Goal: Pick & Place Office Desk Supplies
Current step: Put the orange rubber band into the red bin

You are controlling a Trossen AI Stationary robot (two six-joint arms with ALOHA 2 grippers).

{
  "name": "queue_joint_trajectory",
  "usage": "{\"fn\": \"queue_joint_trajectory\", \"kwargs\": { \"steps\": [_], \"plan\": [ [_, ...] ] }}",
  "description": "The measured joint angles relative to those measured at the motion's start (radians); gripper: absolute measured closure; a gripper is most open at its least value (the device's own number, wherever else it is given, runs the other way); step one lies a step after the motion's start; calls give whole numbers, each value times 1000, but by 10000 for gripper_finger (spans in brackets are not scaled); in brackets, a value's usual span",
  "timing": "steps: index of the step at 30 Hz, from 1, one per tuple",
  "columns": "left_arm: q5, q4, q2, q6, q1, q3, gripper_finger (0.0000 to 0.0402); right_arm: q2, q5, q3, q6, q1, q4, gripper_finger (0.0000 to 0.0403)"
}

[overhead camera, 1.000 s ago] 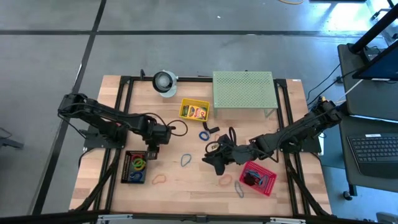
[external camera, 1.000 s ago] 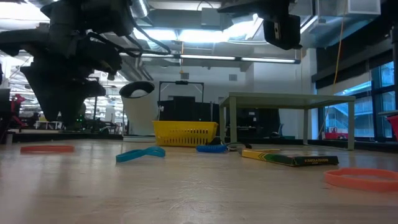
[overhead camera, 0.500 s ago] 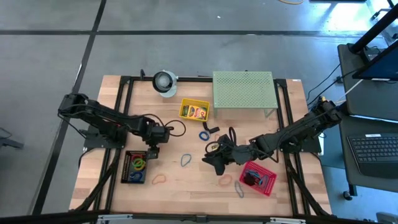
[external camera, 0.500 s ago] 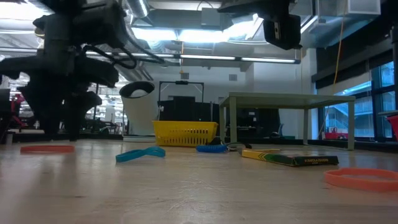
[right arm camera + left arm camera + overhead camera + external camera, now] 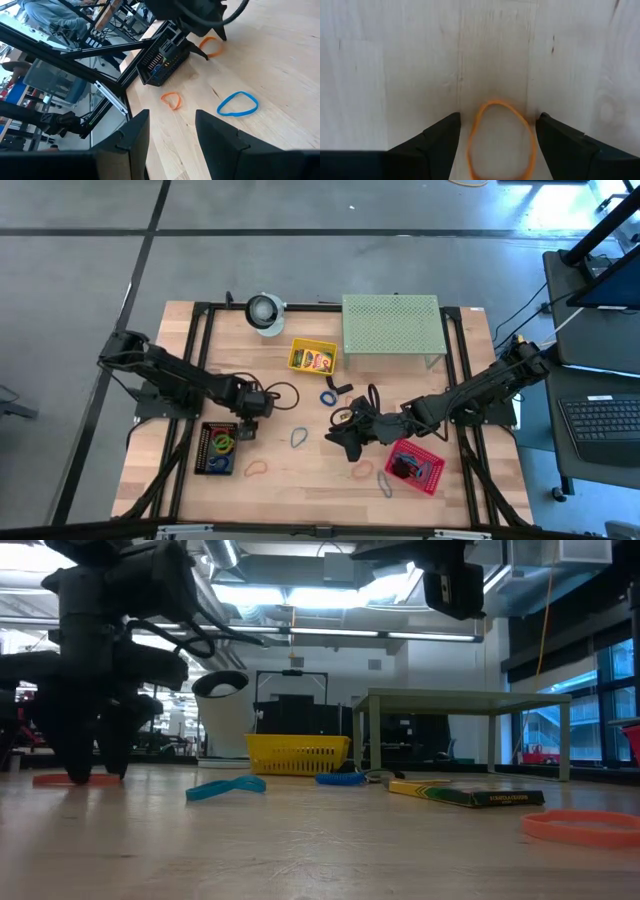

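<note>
The orange rubber-band loop [image 5: 501, 140], just beside the black basket [image 5: 217, 448], lies between my left pincer's [image 5: 497, 145] wide-spread fingers [image 5: 436, 142]; next I should close.

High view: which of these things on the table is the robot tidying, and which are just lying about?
Job: crayon box, blue bands, orange bands, black clip.
Lying about: white cylinder, green stand.

Pale matt wood table [image 5: 395, 75], smooth orange rubber-band loop [image 5: 501, 140].
</note>
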Motion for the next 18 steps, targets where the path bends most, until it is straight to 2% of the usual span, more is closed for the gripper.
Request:
{"fn": "queue_joint_trajectory", "kwargs": {
  "steps": [3, 5, 14, 18],
  "plan": [
    [-27, -34, 57, -51, -19, 0, 160, 0, 0, 0, 0, 0, 6, 241],
    [-41, -34, 86, -79, -27, 2, 185, 0, 0, 0, 1, 0, 6, 241],
    [-59, 1, 105, -77, -38, 3, 384, 0, 0, 0, 1, 0, 7, 241],
    [-36, 5, 103, -73, -35, 3, 398, 0, 0, 0, 0, 0, 7, 241]
  ]
}}
